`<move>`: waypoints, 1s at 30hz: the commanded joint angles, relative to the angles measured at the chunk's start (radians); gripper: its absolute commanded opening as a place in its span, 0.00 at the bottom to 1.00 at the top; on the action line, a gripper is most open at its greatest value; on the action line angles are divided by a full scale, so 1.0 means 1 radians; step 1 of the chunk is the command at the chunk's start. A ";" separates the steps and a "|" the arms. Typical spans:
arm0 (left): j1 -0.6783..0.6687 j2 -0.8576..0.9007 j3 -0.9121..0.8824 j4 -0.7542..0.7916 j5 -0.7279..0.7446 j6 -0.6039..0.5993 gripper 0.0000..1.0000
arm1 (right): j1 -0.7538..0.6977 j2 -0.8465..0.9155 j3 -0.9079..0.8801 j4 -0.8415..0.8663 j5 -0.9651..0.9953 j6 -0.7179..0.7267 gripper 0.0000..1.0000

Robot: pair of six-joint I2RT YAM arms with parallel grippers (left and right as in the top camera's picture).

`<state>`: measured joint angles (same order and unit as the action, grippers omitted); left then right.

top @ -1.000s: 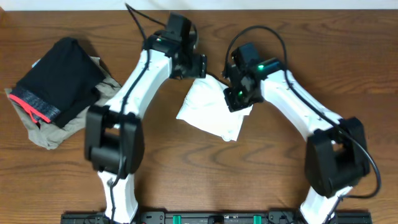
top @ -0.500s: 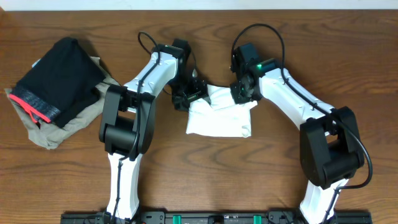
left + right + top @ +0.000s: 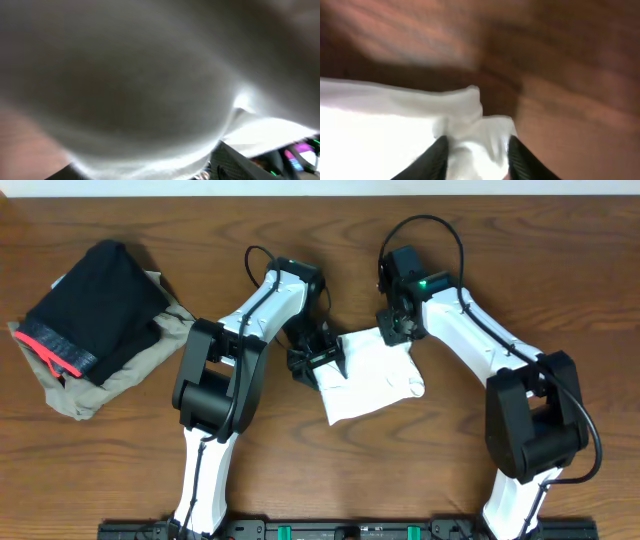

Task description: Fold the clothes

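white t-shirt crumpled on table (black garment atop tan garment)

Blurred white T-shirt, close up, shadowed.

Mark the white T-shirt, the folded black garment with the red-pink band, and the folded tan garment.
white T-shirt [image 3: 372, 377]: overhead view, middle of the cloth
folded black garment [image 3: 98, 305]: overhead view, plain centre
folded tan garment [image 3: 72, 398]: overhead view, lower exposed part
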<state>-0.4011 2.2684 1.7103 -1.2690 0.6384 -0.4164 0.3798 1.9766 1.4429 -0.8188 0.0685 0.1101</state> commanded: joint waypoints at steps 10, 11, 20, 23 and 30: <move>0.024 0.008 -0.005 -0.002 -0.107 -0.007 0.65 | -0.006 -0.281 0.027 -0.351 -0.071 -0.015 0.40; 0.024 0.008 -0.005 0.001 -0.107 -0.007 0.65 | -0.006 -0.276 0.019 -0.370 -0.093 -0.017 0.38; 0.024 0.008 -0.005 0.005 -0.105 0.004 0.65 | 0.017 -0.271 -0.184 -0.276 -0.221 -0.074 0.36; 0.024 0.008 -0.005 0.006 -0.105 0.004 0.65 | 0.026 -0.271 -0.258 -0.200 -0.238 -0.070 0.35; 0.024 0.008 -0.005 0.006 -0.105 0.004 0.65 | 0.027 -0.270 -0.355 -0.070 -0.261 -0.056 0.34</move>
<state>-0.3817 2.2684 1.7103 -1.2591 0.5606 -0.4183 0.3988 1.6962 1.1103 -0.9070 -0.1616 0.0551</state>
